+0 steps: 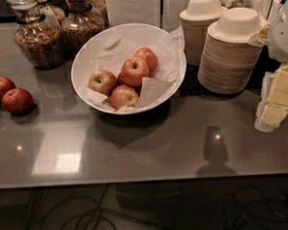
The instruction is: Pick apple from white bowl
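Note:
The white bowl [90, 52] is large, shallow and glossy, and stands at the back middle of the grey counter, lined with crumpled white paper. Several red-yellow apples lie in it: one on top in the middle [134, 70], one behind it [147, 57], one on the left [102, 82] and one at the front [124, 95]. My gripper [277, 100], pale yellow under a white arm casing [282, 34], hangs at the right edge of the view. It is well to the right of the bowl, holds nothing and touches no apple.
Two stacks of small beige disposable bowls [232, 52] stand right of the white bowl. Glass jars [38, 38] stand at the back left. Red apples [17, 101] lie loose on the counter at the far left. The counter's front edge [137, 179] runs across, with cables on the floor below.

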`<state>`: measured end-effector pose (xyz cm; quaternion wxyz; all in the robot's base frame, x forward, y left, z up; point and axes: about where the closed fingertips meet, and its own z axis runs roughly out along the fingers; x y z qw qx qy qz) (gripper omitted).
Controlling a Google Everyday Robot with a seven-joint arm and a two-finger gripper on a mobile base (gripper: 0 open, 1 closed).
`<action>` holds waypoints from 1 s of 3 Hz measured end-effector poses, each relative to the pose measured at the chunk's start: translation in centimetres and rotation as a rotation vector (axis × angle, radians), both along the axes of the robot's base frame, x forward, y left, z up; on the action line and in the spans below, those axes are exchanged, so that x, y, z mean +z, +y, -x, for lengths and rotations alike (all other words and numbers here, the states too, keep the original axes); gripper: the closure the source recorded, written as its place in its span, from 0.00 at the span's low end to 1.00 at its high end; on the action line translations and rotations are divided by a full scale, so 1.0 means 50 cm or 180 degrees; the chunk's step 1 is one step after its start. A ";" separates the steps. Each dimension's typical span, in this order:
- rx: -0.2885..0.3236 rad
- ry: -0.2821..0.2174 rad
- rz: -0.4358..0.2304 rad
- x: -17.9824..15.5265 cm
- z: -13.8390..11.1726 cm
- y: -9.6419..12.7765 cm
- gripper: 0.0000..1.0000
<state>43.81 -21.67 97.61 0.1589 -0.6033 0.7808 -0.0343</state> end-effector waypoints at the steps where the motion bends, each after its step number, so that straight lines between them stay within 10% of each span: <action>1: 0.0000 -0.0001 0.0000 0.000 0.000 0.000 0.00; 3: 0.0094 -0.0219 -0.0323 0.009 -0.090 0.084 0.00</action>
